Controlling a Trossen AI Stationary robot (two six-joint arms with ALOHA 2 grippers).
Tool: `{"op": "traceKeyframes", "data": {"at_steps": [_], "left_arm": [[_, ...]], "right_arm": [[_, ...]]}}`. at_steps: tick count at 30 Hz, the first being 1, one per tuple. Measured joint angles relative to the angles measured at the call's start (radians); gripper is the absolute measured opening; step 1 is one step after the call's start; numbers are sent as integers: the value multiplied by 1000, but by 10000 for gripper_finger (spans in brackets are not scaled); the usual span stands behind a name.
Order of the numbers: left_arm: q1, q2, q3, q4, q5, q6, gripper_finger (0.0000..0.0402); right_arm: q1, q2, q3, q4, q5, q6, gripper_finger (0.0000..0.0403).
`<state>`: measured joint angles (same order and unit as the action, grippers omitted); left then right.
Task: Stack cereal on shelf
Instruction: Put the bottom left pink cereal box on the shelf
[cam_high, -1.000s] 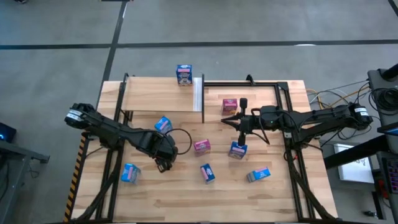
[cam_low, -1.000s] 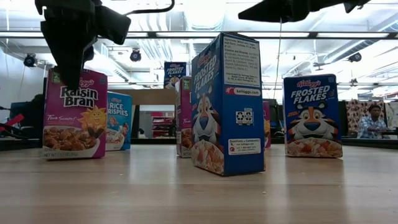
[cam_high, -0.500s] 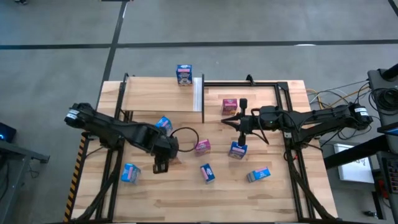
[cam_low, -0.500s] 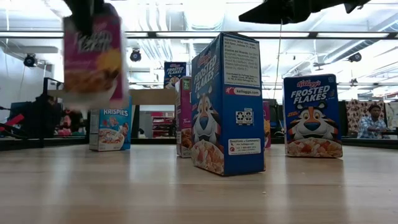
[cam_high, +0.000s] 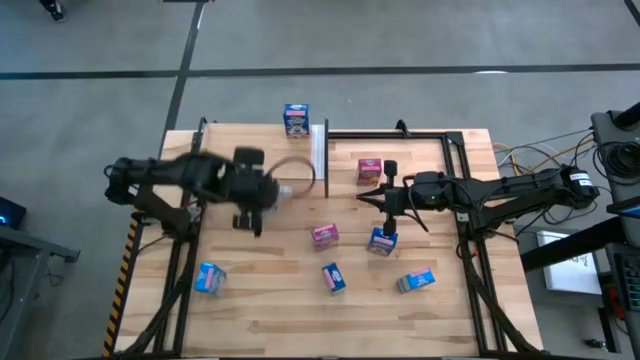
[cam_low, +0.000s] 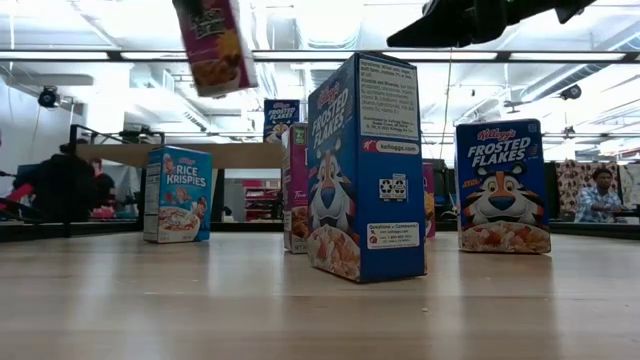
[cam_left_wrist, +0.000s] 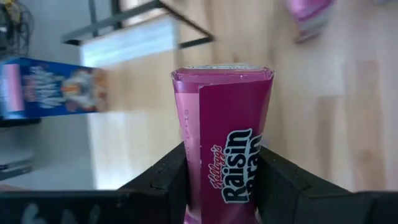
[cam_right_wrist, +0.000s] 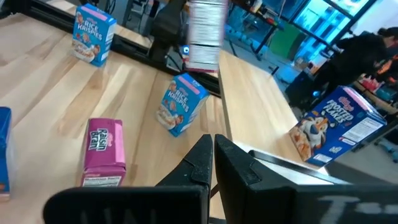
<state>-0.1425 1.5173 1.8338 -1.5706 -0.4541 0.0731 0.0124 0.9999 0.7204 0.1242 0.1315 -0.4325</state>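
**Item in transit.** Raisin Bran box (cam_left_wrist: 225, 149), pink, clamped by its sides between the fingers of the left end effector (cam_high: 250, 195); carried in the air left of centre in the high view, by the near edge of the shelf (cam_high: 235, 150). In the low view it hangs tilted at the top of the frame.

**Destination.** Pale shelf, upper left of the worktop (cam_high: 400, 320); one Frosted Flakes box (cam_high: 295, 120) stands at its far edge.

**Idle unit.** Right end effector (cam_high: 385, 197), clenched on nothing, hovers right of centre above a blue box (cam_high: 381, 241).

**Hazards, judged.**
- Only the upper part of the box is gripped; a fast swing could twist or slip it.
- Thin cardboard; squeezing could dent it.
- Set down tilted, it could topple on the shelf.
- A Rice Krispies box (cam_low: 178, 194) stands close by the shelf; a low pass could knock it.
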Motion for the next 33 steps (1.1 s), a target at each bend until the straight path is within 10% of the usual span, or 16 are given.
{"op": "traceKeyframes", "data": {"at_steps": [17, 33], "left_arm": [[664, 29, 35, 8, 203, 496, 124], [789, 32, 0, 101, 218, 751, 116]], "right_arm": [[0, 0, -3, -9, 0, 5, 9], [0, -2, 8, 23, 1, -117, 9]]}}
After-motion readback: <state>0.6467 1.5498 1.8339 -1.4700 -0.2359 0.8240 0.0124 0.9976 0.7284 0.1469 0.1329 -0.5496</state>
